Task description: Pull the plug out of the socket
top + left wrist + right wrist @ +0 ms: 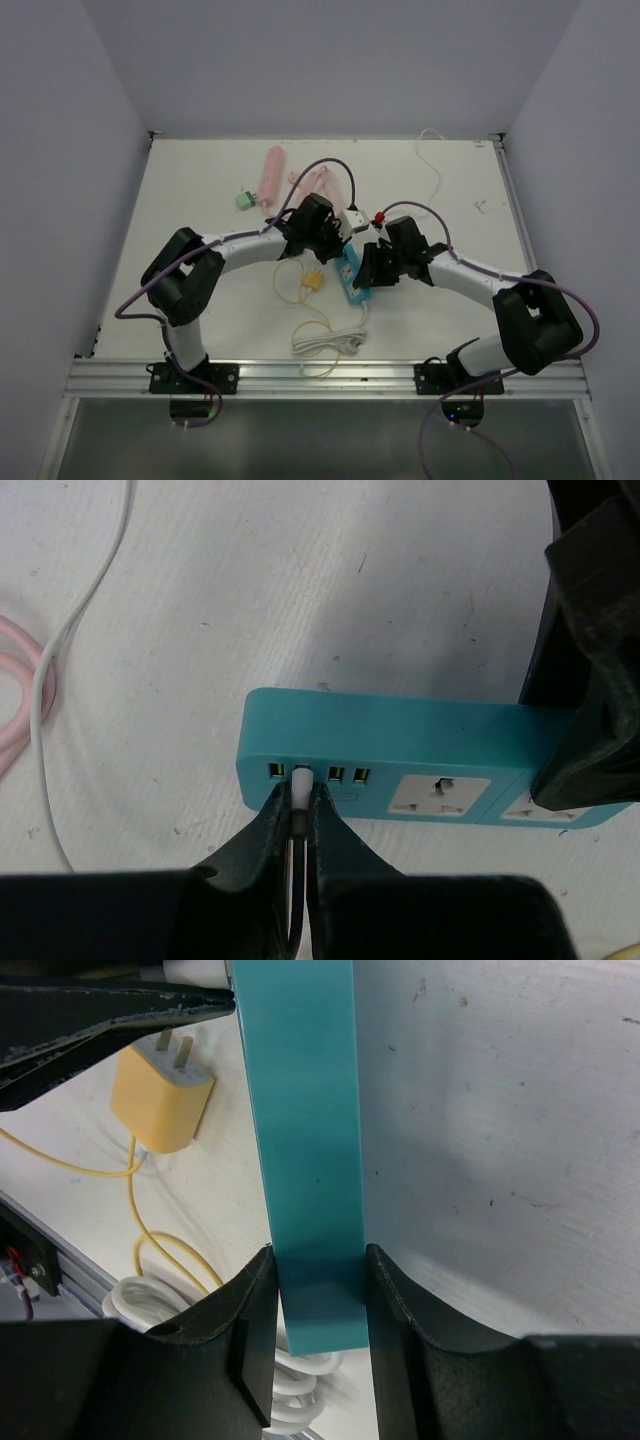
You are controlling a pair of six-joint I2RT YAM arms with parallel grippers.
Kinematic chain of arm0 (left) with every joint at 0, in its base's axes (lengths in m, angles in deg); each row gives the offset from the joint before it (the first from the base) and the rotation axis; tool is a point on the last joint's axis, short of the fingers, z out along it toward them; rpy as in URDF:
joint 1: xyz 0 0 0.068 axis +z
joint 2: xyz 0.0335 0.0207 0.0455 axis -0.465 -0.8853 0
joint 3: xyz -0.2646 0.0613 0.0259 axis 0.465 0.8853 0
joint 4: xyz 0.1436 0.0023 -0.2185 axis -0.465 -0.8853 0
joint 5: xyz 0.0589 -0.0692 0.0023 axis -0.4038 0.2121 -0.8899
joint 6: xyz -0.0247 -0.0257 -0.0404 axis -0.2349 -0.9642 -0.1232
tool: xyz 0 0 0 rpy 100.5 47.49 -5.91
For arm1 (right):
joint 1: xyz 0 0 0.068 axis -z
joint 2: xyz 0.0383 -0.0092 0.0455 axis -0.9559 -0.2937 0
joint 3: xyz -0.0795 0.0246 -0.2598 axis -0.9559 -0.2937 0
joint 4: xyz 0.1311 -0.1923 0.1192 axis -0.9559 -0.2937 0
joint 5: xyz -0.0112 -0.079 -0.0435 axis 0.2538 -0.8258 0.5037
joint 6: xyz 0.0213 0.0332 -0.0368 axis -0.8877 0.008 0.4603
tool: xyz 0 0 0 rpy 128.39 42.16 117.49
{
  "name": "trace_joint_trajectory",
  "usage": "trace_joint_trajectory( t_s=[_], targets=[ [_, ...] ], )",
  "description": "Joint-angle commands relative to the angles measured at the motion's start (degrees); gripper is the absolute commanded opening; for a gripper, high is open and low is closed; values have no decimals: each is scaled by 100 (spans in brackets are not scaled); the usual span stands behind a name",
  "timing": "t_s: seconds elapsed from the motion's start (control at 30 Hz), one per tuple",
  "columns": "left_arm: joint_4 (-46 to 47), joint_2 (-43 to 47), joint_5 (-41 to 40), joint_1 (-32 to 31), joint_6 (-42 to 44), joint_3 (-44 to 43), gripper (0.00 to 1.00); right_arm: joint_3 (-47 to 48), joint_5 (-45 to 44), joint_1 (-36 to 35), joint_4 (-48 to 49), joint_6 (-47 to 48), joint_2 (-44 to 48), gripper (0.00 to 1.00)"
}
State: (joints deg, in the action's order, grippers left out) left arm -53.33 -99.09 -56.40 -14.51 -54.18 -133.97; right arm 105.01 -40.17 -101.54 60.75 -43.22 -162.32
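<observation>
A teal power strip (350, 272) lies in the middle of the table. In the left wrist view its side (400, 730) shows a row of USB ports and two sockets. A white USB plug (300, 783) on a white cable sits at the second USB port. My left gripper (297, 794) is shut on this plug, right against the strip; it also shows in the top view (335, 244). My right gripper (318, 1272) is shut across the near end of the strip (305, 1110), one finger on each long side; it also shows in the top view (368, 272).
A yellow charger (160, 1095) with a thin yellow cable lies left of the strip. A coiled white cord (328, 342) lies at the near edge. A pink cable (272, 175), a green adapter (244, 200) and a white cable (355, 218) lie farther back.
</observation>
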Motion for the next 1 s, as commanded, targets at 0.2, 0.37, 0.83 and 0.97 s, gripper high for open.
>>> trace_joint_trajectory(
  t_s=[0.2,0.37,0.83,0.97],
  targets=[
    [-87,708,448,319,30,-220,0,-373,-1657,313,-975,-43,-693,0],
    [-378,831,299,319,83,-335,0,-400,-1684,322,-957,-130,-675,0],
    [-906,1086,-71,346,241,-458,0,-373,-1745,313,-966,-324,-702,0],
    [-511,1279,69,346,32,-142,0,-417,-1736,313,-957,-315,-640,0]
  ],
)
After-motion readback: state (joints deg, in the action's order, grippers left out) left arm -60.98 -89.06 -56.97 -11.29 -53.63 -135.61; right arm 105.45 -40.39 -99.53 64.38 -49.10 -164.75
